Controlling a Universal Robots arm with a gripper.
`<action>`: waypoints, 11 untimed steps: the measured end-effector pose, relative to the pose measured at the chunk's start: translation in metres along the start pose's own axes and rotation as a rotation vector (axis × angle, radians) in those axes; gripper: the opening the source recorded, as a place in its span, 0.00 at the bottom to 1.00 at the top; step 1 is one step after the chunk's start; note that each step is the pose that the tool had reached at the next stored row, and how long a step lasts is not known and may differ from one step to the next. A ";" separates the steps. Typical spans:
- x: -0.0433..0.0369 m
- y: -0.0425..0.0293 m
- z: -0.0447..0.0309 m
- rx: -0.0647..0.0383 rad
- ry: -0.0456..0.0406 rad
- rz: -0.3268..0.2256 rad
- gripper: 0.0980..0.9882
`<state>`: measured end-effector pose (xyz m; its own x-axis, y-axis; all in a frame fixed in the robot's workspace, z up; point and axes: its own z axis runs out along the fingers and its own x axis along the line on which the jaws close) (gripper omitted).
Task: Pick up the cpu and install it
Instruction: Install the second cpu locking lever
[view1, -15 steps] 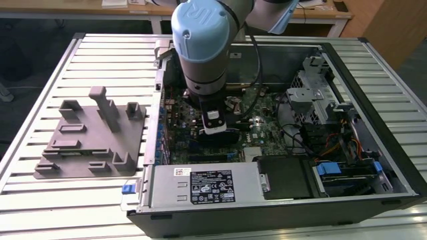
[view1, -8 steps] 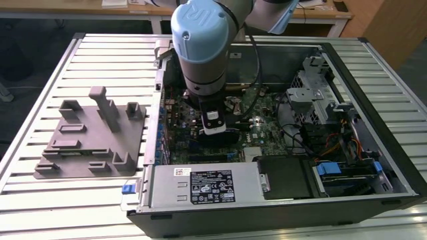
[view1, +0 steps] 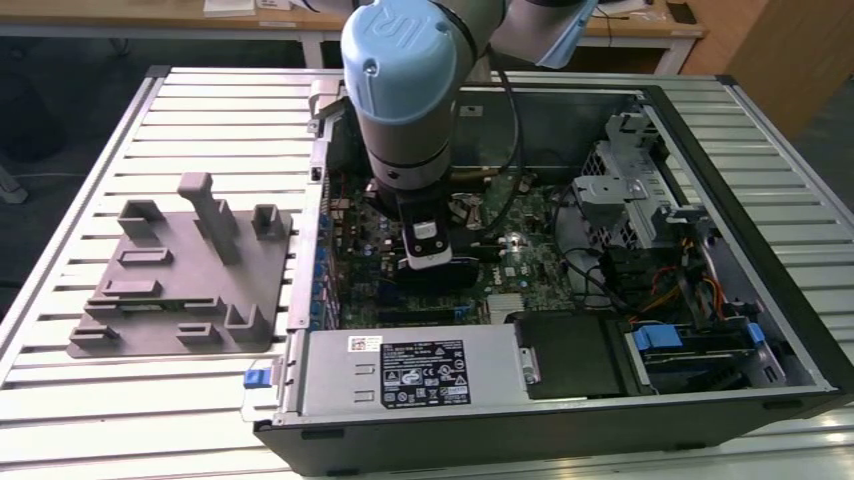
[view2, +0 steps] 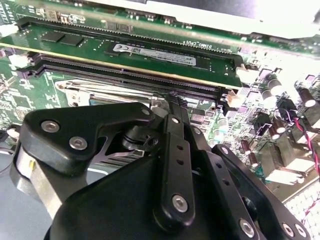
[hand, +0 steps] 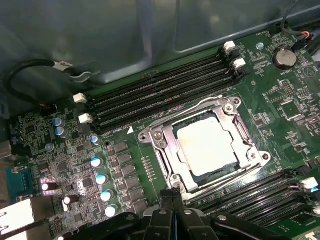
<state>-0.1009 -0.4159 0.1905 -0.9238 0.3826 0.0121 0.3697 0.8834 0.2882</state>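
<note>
The gripper (hand: 172, 197), nearest the lens in both wrist views, hangs over the motherboard (hand: 280, 115) with its fingers pressed together, holding nothing. The cpu (hand: 207, 145) already lies flat inside the metal-framed socket (hand: 165, 145). It looks light, stiff, smooth-topped and fragile underneath; its thin edges seem the safest hold.

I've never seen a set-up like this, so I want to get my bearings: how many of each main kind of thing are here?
Robot arm: 1
Open computer case: 1
Grey holder tray: 1
cpu, lying in the motherboard socket: 1
Total: 4
</note>
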 end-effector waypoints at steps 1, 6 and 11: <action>0.0000 0.0004 -0.0013 0.000 0.0000 0.000 0.01; 0.0001 0.0031 -0.0101 -0.001 -0.0003 0.000 0.01; 0.0002 0.0054 -0.0178 -0.001 -0.0019 -0.001 0.01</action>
<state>-0.1008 -0.4158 0.2092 -0.9239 0.3826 0.0101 0.3689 0.8833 0.2893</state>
